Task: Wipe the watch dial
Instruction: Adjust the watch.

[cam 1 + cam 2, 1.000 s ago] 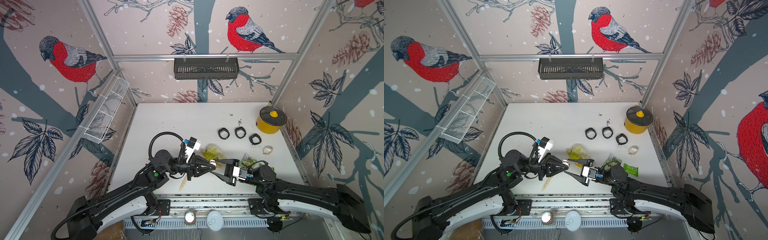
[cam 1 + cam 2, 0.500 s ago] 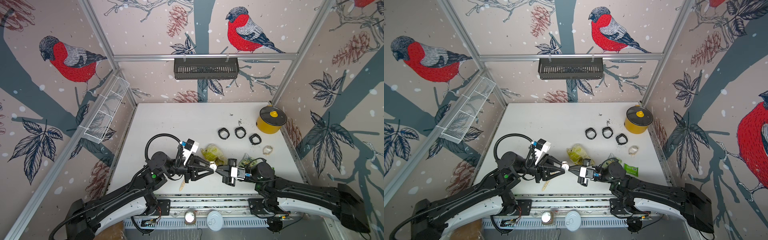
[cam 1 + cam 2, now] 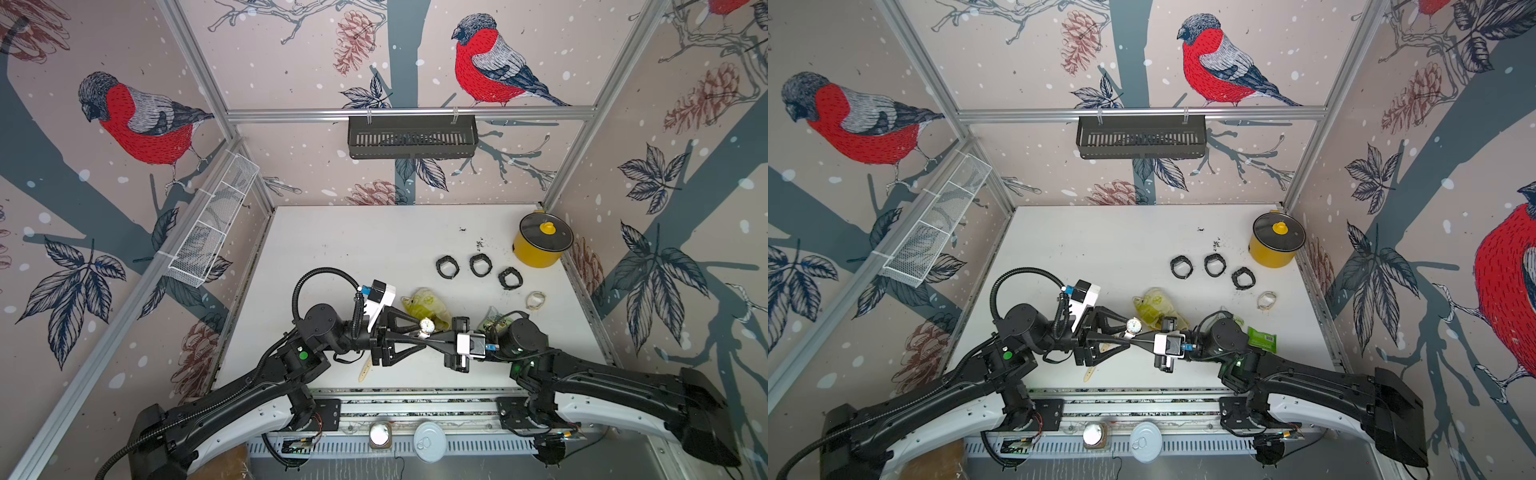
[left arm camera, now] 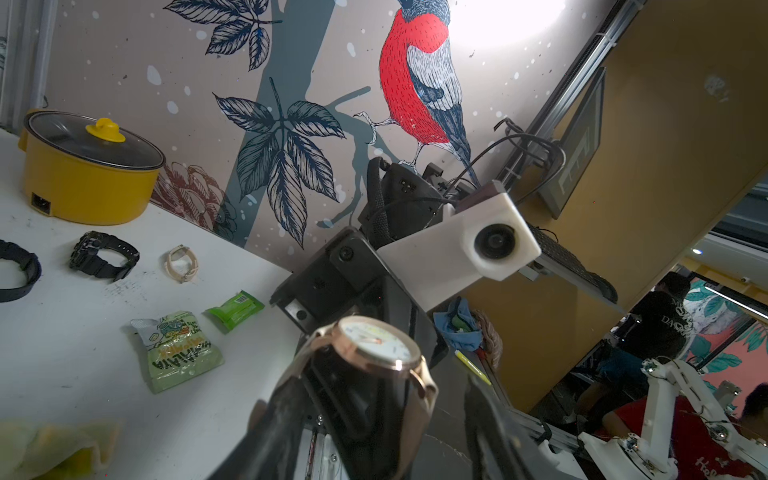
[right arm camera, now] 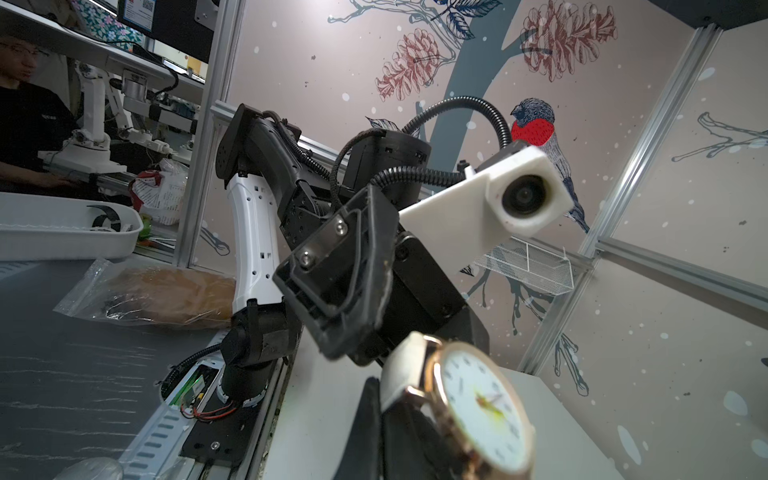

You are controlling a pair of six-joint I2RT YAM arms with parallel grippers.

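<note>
- We count one rose-gold watch [image 3: 426,325] with a white dial, three black watches [image 3: 481,264] in a row, and one small pale watch [image 3: 535,299].
- There is also one yellow pot [image 3: 542,245] with a glass lid, one yellow-green cloth [image 3: 424,302], two green packets [image 4: 178,351] and one beige strip [image 3: 365,370].
- Two baskets: a black basket [image 3: 411,137] on the back rail and a wire basket [image 3: 214,232] on the side wall.
- The surface is a white tabletop [image 3: 353,249] with dark specks near the pot. The walls [image 3: 291,62] carry a bullfinch and pinecone print on an aluminium frame.
- The right gripper [image 3: 428,338] has its jaws closed on the strap of the rose-gold watch and holds it clear of the tabletop, dial visible in both top views. Its arm lies low along the front edge, pointing at the left arm.
- The left gripper [image 3: 419,332] has its jaws about halfway apart and grips nothing. Its tips sit either side of the right gripper's tip, with the rose-gold watch right there. We cannot tell whether a pad touches the strap.
- The cloth lies just beyond both tips. The packets are beside the right gripper's wrist. The black watches and pot are well beyond the right gripper. The beige strip is near the left gripper's body.
</note>
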